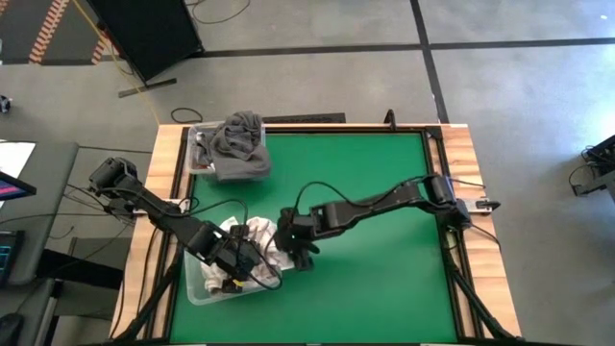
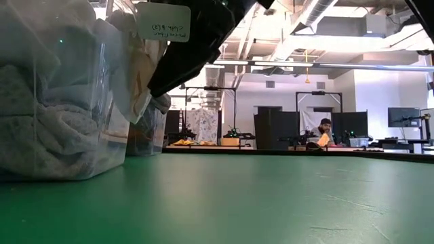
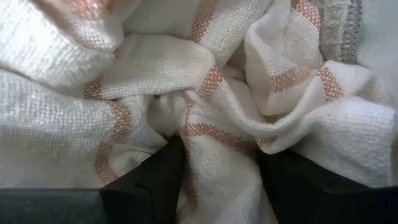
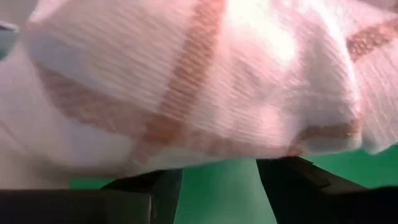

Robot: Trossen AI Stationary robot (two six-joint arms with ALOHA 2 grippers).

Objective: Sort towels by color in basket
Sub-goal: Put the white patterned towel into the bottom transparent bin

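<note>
Progress looks late-stage: dark grey towels are piled in the far clear bin, and white towels with rust stripes fill the near clear bin at the desk's left edge. No loose towels show on the green surface, so what's left seems to be settling this last white bundle.

Left end effector is down inside the near bin, fingers spread with a fold of white striped cloth bunched between them; looks like a grip on a thick wad, not a clean release.

Right end effector sits just beside the bin's right wall, at the overhanging edge of the same bundle. Its fingers stand apart over bare green, with the cloth draped just ahead of the tips; can't tell if it's pinching anything.
</note>
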